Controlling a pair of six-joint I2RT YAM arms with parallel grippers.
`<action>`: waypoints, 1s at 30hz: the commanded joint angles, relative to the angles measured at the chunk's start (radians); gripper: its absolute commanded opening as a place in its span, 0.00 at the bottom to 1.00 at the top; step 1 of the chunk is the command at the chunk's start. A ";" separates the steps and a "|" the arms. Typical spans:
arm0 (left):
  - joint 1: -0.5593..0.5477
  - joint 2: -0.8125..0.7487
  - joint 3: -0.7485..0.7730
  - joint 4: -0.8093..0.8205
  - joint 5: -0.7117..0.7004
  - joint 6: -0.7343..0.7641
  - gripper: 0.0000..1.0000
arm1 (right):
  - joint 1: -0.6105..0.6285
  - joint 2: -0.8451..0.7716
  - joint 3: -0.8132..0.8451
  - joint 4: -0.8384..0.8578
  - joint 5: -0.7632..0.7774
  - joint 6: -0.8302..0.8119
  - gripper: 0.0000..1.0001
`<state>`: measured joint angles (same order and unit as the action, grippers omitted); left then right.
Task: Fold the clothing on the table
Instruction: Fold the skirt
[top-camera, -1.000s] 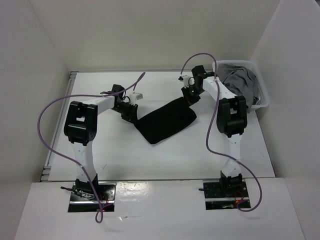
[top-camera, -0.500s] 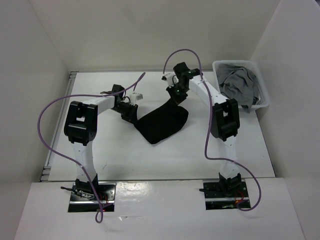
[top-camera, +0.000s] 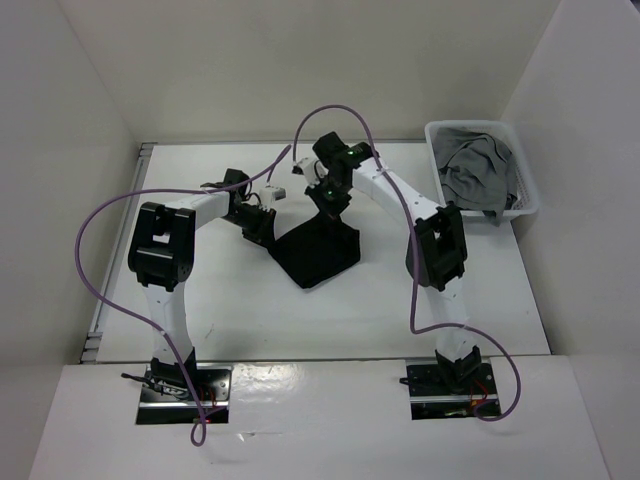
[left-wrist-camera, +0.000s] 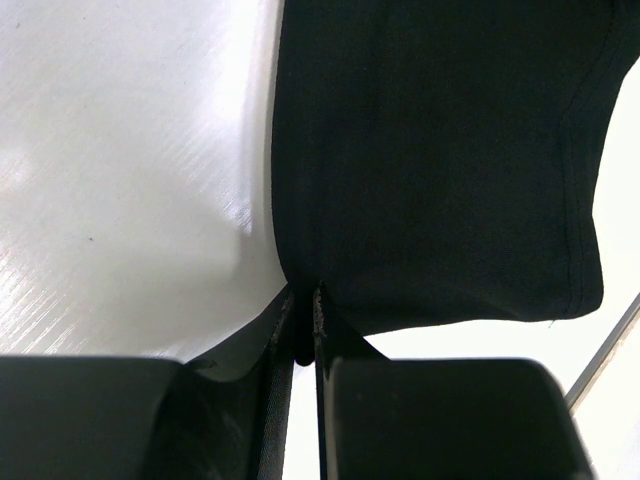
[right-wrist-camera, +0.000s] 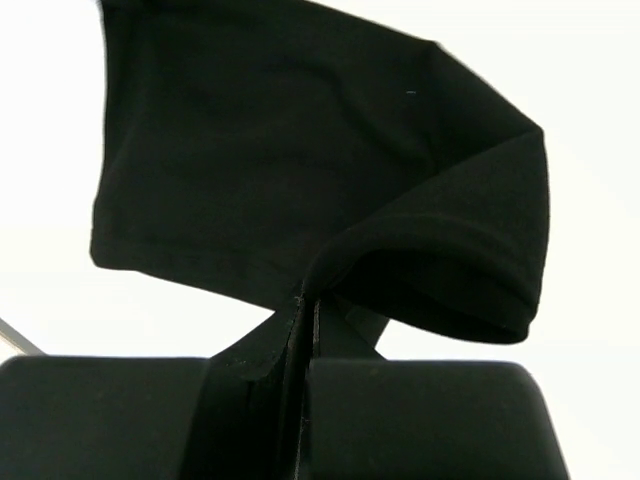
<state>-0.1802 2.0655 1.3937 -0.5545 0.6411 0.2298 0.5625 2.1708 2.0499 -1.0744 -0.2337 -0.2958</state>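
Starting nearest the arm bases, I've got bare white table (top-camera: 230, 310) across the whole front, nearer than the basket (top-camera: 528, 205) and stretching away to its left as far as the metal rail (top-camera: 100, 310) on the edge opposite the basket. The clothing (top-camera: 318, 255) sits mid-table, well to the left of the basket and a little nearer than it. Its near corner points back toward the bases. There's no clear long axis right now: the black cloth is gathered into a compact, roughly square patch, with its widest span running across toward the basket. On the side away from the basket, the left gripper (top-camera: 262, 228) is down low, jaws nearly together and pinching a corner. The wrist view shows the stitched edge running well clear of the left gripper (left-wrist-camera: 305, 300). Further back, the right gripper (top-camera: 328, 200) is clamped tight on a fold, lifting the cloth into a peak, and its own camera shows the clothing (right-wrist-camera: 250, 150) draping off the fingers. The basket itself holds a grey garment (top-camera: 478, 170), well apart from the black cloth.
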 joint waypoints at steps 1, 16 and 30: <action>-0.005 0.036 0.001 -0.032 -0.041 0.028 0.16 | 0.049 -0.071 0.052 -0.039 0.034 0.001 0.00; -0.005 0.018 0.001 -0.032 -0.041 0.019 0.16 | 0.140 0.015 0.202 -0.091 0.034 0.001 0.00; -0.005 0.018 0.001 -0.032 -0.041 0.019 0.16 | 0.215 0.043 0.069 -0.050 0.043 0.001 0.00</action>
<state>-0.1799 2.0651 1.3937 -0.5617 0.6407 0.2272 0.7452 2.1853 2.1582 -1.1454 -0.1940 -0.2920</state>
